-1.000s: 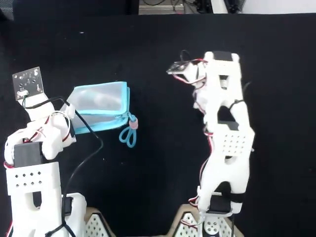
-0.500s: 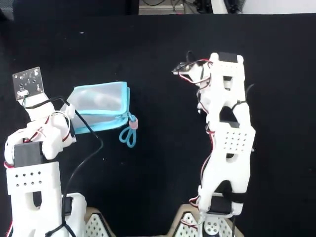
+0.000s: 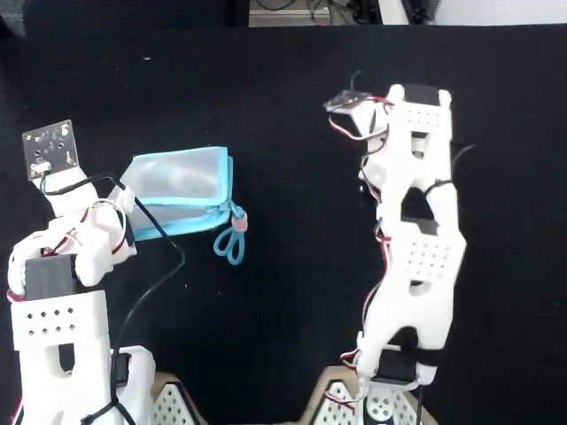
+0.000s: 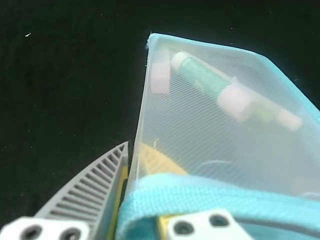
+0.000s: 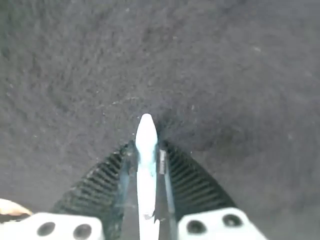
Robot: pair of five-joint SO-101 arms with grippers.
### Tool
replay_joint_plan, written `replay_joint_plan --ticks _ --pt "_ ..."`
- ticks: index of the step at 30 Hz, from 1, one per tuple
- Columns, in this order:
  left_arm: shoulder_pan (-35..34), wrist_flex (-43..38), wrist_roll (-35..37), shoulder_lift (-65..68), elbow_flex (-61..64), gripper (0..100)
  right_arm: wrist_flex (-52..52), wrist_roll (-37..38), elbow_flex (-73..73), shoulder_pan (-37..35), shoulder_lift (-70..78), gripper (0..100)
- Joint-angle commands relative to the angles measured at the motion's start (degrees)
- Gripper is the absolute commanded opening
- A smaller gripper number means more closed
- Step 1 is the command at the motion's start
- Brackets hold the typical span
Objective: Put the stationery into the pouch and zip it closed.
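1. The left gripper (image 3: 126, 202) sits at the near left of the table (image 3: 292, 80). It is pinched on the left end of the pouch (image 3: 182, 186). In the left wrist view one ribbed grey finger (image 4: 102, 192) lies against the outside of the mesh wall, and a yellow part shows through the mesh just beside it.
2. The pouch is held up off the table by that gripper. It is clear mesh with teal edging, and its zip edge is on the near side.
3. A teal loop pull (image 3: 230, 241) hangs off the pouch's near right corner. I cannot tell whether the zip is fully drawn.
4. Through the mesh, the pouch holds a green tube (image 4: 200, 75) lying on a slant. A white cap (image 4: 234, 102) lies against the tube, and a pale block (image 4: 160, 75) sits near the far corner. Fainter pieces further along are too blurred to name.
5. The right gripper (image 5: 147, 146) is well apart from the pouch, at the end of the right arm stretched over the far part of the table. Its fingers are pressed on a thin white strip (image 5: 146, 170), which pokes out past the fingertips above bare black cloth.
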Motion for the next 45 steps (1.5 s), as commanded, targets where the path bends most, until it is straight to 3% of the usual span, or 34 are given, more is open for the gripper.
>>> replay_joint_plan --ticks 1,7,10,14,20,29,34,39,45 --pt "0.57 0.35 0.0 -0.44 -1.71 3 1.41 -4.48 6.64 -3.08 -10.15 1.0" --pt "0.57 0.44 0.0 -0.44 -1.71 3 -15.21 -12.31 23.43 -9.93 -11.47 1.1" --pt "0.57 0.53 0.0 -0.44 -1.71 3 -22.51 -16.97 28.97 -10.81 -13.23 1.1" --pt "0.57 0.53 0.0 -0.44 -1.71 3 -26.46 -17.41 34.51 -10.37 -15.96 2.3" --pt "0.57 0.35 0.0 -0.44 -1.71 3 -25.23 -12.04 38.02 -10.73 -17.54 25.0" --pt "0.57 0.35 0.0 -0.44 -1.71 3 -26.2 -10.64 37.41 -10.64 -17.45 17.1" --pt "0.57 0.44 0.0 -0.44 -1.71 3 -26.64 -10.64 38.9 -9.14 -17.8 0.8" --pt "0.57 0.44 0.0 -0.44 -1.71 3 -21.89 -11.08 35.91 -6.59 -22.2 1.1" --pt "0.57 0.35 0.0 -0.44 -1.71 3 -11.69 -11.69 32.22 -5.8 -38.55 1.1"
